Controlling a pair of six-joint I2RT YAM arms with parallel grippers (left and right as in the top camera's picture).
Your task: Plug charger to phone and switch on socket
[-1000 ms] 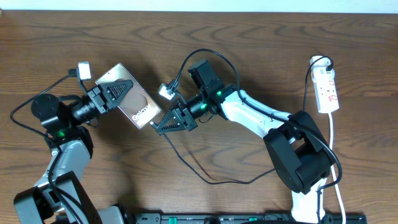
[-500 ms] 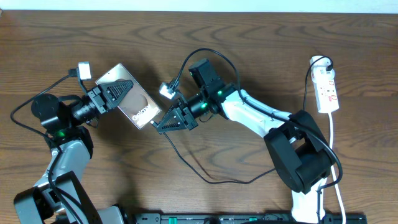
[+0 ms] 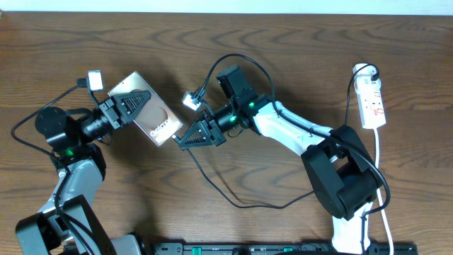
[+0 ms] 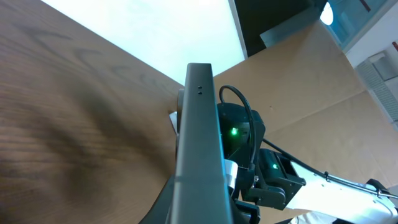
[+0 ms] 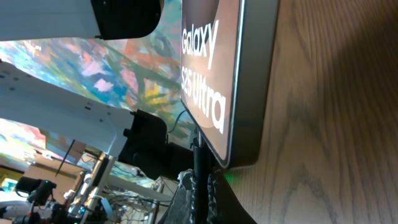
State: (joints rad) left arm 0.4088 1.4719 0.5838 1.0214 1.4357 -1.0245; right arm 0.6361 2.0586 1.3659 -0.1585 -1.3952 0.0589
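My left gripper (image 3: 141, 100) is shut on the phone (image 3: 161, 126) and holds it above the table at the left. In the left wrist view the phone (image 4: 200, 124) shows edge-on between the jaws. The right gripper (image 3: 179, 144) is shut on the charger (image 3: 212, 185), a thin black cable, just off the phone's lower right corner. In the right wrist view the charger (image 5: 200, 158) stands up between the fingers, its tip at the bottom edge of the phone (image 5: 249, 81); the tip's end is hidden there. The white socket (image 3: 372, 100) lies far right.
The charger cable loops across the front of the table (image 3: 283, 42) and runs up to a black plug (image 3: 371, 71) at the socket's far end. A white cord (image 3: 381, 170) trails from the socket toward the front edge. The right arm's base (image 3: 343, 180) stands beside it.
The right gripper has crept slightly toward the phone's corner with the charger. The left gripper and the phone have stayed still.
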